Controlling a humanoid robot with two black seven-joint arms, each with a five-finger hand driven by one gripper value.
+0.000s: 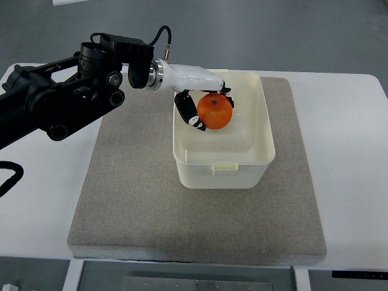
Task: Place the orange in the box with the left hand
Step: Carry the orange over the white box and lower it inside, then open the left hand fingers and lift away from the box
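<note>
An orange is held in my left hand, whose white palm and black fingers curl around it. Hand and orange are over the inside of the white plastic box, near its far left part. Whether the orange touches the box floor cannot be told. My left arm reaches in from the picture's left edge. The right arm is out of view.
The box sits on a grey felt mat that covers the middle of the white table. A black cable loops at the left edge.
</note>
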